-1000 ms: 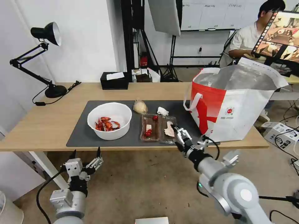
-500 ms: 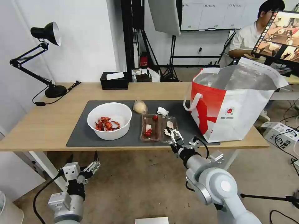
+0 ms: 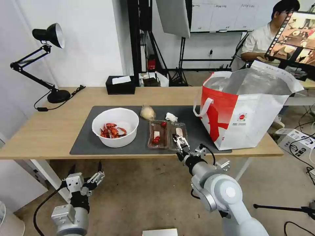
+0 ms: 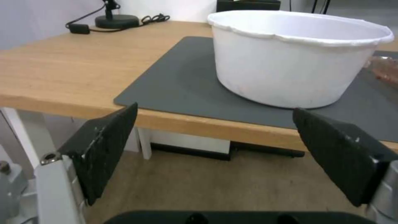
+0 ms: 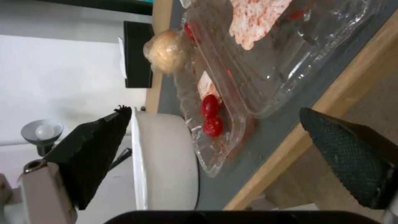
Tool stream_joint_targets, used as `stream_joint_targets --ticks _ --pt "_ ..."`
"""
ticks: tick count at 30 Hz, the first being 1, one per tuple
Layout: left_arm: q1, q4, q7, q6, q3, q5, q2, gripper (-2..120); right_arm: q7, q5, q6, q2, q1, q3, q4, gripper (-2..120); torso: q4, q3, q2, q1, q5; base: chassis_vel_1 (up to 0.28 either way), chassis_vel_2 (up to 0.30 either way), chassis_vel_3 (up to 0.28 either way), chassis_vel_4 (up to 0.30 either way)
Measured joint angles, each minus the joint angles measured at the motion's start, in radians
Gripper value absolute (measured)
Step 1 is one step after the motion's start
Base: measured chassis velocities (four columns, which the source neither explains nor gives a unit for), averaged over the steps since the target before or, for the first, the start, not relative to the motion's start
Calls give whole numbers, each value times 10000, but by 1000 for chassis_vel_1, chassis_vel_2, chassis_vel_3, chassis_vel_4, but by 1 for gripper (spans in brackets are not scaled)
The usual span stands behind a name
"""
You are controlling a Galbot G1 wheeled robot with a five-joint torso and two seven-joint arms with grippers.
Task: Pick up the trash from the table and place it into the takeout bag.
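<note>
Four pieces of trash sit on the bench's dark grey mat (image 3: 85, 144), none yet bagged: a clear plastic double tray (image 3: 167, 135) holding red tomatoes, a white bowl (image 3: 115, 127) of red shellfish shells, a knotted beige-filled bag (image 3: 148, 112) and a crumpled white tissue (image 3: 171, 117). The right claw (image 3: 181, 143) hovers at the bench's (image 3: 46, 131) near edge, its jaws spread wide and empty, with the tray directly ahead of its fingertips. Beyond the tray from this claw lie the tissue and the knotted bag; the bowl stands off to its left, just beside the tray. The takeout bag (image 3: 249, 111), red and white with a foil lining, stands open on the bench to the claw's right, nothing visible inside from this angle. The left claw (image 3: 84, 173) hangs just above bench height in front of the bowl (image 4: 298, 59), also released and holding nothing. A black tissue box (image 3: 120, 84) and a desk lamp (image 3: 46, 59) sit far beyond both claws. Judging by the layout, the job is barely begun: all four items remain to be lifted and dropped into the bag, and the tray appears to be the first target.
</note>
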Motion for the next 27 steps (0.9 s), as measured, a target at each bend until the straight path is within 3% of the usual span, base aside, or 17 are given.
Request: stream_joint_targets --ticks 27 --pt "-69 69 -16 -36 -67 -72 187 100 89 -262 35 531 483 -67 -760 100 0 0 1 0 0 0 0 0 0"
